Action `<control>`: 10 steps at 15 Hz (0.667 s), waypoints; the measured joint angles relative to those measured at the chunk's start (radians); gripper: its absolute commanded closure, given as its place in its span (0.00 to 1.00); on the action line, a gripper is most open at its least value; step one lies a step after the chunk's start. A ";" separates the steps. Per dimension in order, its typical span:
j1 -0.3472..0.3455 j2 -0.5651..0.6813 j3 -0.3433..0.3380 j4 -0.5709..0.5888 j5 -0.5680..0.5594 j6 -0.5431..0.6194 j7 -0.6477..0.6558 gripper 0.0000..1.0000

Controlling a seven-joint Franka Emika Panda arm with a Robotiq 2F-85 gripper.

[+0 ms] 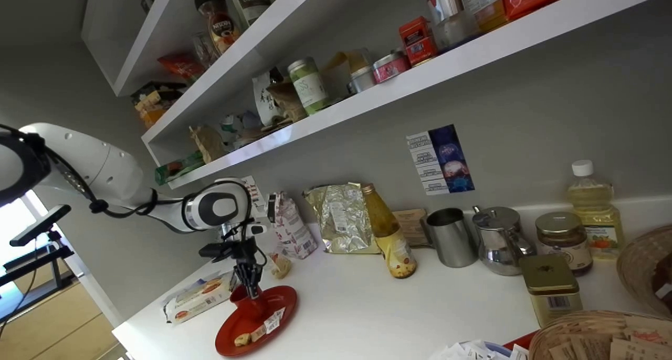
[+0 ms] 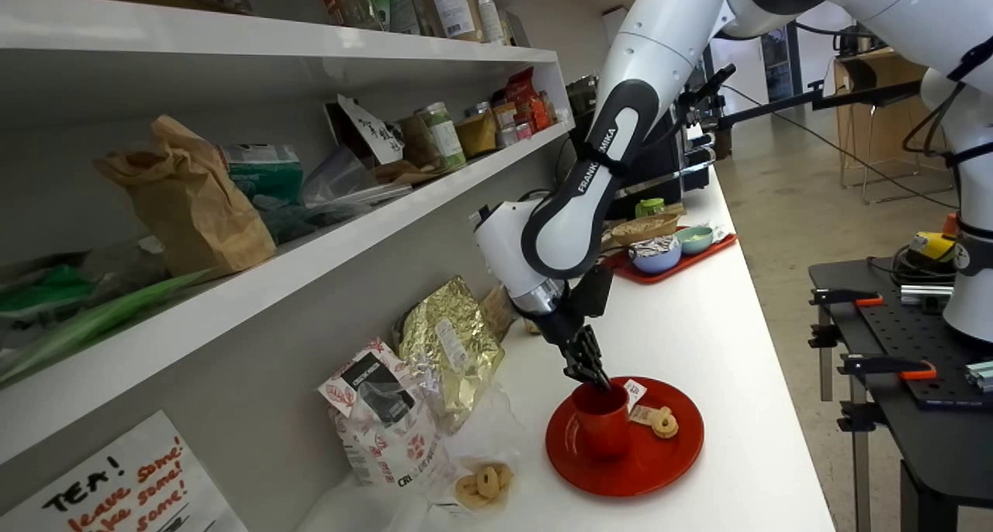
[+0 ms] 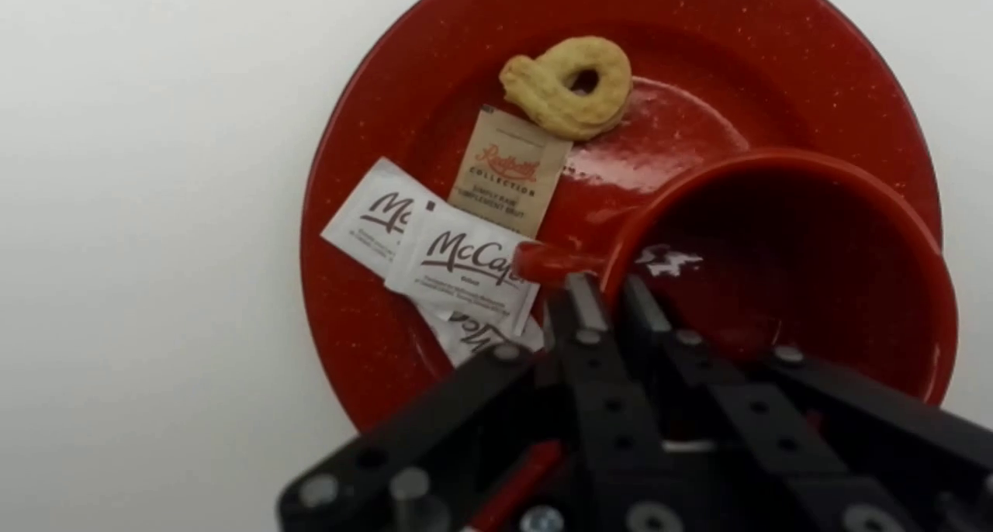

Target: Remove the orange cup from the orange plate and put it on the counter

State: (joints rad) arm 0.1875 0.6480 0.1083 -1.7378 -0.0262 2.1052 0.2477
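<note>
1. Wrist view: orange cup (image 3: 783, 276) is standing upright on the orange plate (image 3: 698, 20), at four o'clock.
2. The gripper (image 3: 613, 291) is standing narrow, apparently pinching cup's wall; contact is showing poorly.
3. Cup body is bearing three o'clock from gripper, handle (image 3: 547, 262) pointing to nine.

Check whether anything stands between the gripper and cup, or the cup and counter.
Nothing visible separates the gripper from the cup: its fingers straddle the rim. The plate's edge lies between cup and counter; on the handle side, packets and a biscuit do too.
</note>
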 measured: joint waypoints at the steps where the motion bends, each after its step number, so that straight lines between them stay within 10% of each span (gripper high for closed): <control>1: -0.010 -0.016 -0.002 -0.003 0.002 0.000 -0.007 0.97; 10: -0.173 -0.186 -0.097 -0.119 0.029 0.019 -0.063 0.97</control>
State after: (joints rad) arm 0.0144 0.4621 0.0115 -1.8571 0.0029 2.1244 0.1846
